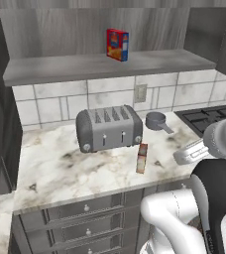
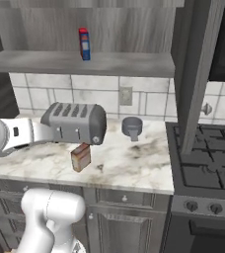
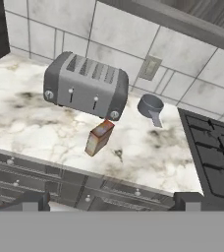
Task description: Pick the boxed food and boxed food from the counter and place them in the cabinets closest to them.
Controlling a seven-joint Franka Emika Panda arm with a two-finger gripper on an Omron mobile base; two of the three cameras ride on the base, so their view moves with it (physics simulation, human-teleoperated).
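One boxed food, a slim red carton with blue and yellow print (image 1: 117, 44) (image 2: 84, 43), stands upright on the grey shelf board of the cabinets (image 1: 60, 67) (image 2: 45, 62). The other boxed food, a small tan-brown carton with a reddish top (image 1: 142, 158) (image 2: 81, 156) (image 3: 99, 138), stands on the marble counter (image 1: 60, 168) (image 3: 35, 128), just in front of the toaster. My gripper (image 3: 111, 202) is open, its fingertips (image 3: 35, 201) wide apart with nothing between them. It hangs back over the counter's front edge, apart from the tan carton and looking down at it.
A grey four-slot toaster (image 1: 109, 128) (image 2: 75, 121) (image 3: 86, 84) sits behind the tan carton. A small grey pot (image 1: 157, 121) (image 2: 132, 127) (image 3: 151, 106) stands to its right. The black gas stove (image 1: 209, 116) (image 2: 203, 163) (image 3: 217, 157) borders the counter's right end. Drawer fronts (image 1: 85, 208) lie below.
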